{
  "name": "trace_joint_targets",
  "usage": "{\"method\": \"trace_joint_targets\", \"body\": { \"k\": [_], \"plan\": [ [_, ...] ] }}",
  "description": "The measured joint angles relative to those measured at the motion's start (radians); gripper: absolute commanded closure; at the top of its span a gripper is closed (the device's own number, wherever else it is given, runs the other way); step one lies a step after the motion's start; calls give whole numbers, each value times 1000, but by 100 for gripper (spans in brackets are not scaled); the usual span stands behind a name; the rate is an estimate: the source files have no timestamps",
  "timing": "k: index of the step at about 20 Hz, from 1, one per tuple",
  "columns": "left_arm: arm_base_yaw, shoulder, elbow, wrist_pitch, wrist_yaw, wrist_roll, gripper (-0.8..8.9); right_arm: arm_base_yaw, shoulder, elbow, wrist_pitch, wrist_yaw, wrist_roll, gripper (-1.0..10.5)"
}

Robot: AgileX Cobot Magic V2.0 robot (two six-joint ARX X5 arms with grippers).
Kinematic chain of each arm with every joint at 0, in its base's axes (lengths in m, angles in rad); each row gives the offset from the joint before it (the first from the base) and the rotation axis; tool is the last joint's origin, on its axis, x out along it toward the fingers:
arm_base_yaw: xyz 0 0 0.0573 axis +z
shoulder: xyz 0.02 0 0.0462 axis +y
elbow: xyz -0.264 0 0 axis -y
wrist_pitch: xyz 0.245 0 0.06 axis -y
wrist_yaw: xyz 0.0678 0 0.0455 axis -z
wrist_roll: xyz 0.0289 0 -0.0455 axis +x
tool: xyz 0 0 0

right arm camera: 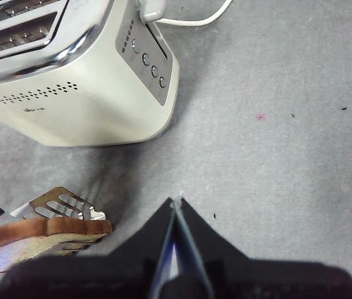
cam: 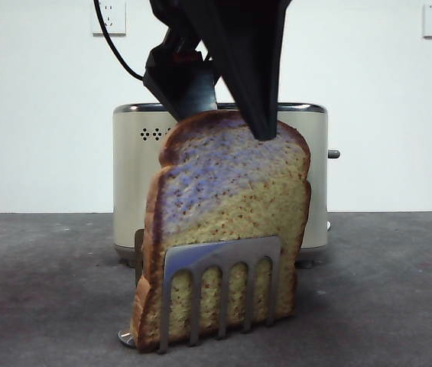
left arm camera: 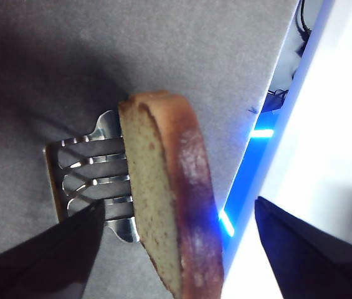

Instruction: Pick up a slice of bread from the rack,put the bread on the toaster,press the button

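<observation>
Upright in the small shiny steel toast rack [cam: 219, 287], the tan, speckled wholemeal slice of bread [cam: 231, 199] with a dark brown crust stands between the spread jaws of the left end effector [cam: 223, 126].

One black jaw of that end effector lies in front of the slice's domed top and the other behind it; whether either touches the crust I cannot tell. The rack's comb-like front plate covers the lower part of the slice, and the rack sits on the grey tabletop [cam: 384, 290]. Behind it stands the large cream-beige boxy toaster [cam: 131, 183] with a chrome top rim, its small dark grey lever button [cam: 332, 154] sticking out of the narrow side. The right end effector [right arm camera: 176, 208], jaws pressed together, hangs over bare tabletop, apart from the toaster.
</observation>
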Motion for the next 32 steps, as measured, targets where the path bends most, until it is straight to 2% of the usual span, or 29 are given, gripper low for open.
{"method": "trace_joint_targets", "body": {
  "k": [1, 2, 3, 4, 8, 14, 18, 21, 24, 30, 32],
  "plan": [
    [0, 0, 0, 0, -9, 0, 637, 0, 0, 0, 0, 0, 0, 946],
    [0, 0, 0, 0, -13, 0, 718, 0, 0, 0, 0, 0, 0, 946],
    [0, 0, 0, 0, -13, 0, 778, 0, 0, 0, 0, 0, 0, 946],
    [0, 0, 0, -1, -13, 1, 792, 0, 0, 0, 0, 0, 0, 946],
    [0, 0, 0, 0, -14, 9, 825, 0, 0, 0, 0, 0, 0, 946],
    [4, -1, 0, -2, -14, 17, 822, 0, 0, 0, 0, 11, 0, 946],
    [7, -2, 44, -71, -37, 39, 822, 0, 0, 0, -1, 30, -1, 946],
    [7, -2, 122, -134, -101, 82, 822, 0, 0, 0, -3, 30, 0, 946],
    [9, -2, 228, -211, -108, 140, 822, 0, 0, 0, -25, 31, -8, 946],
    [9, -4, 468, -217, -106, 244, 822, 0, 0, 0, -76, 87, -38, 946],
    [9, -5, 557, -217, -106, 317, 823, 0, 0, 0, -77, 89, -42, 946]
  ]
}}
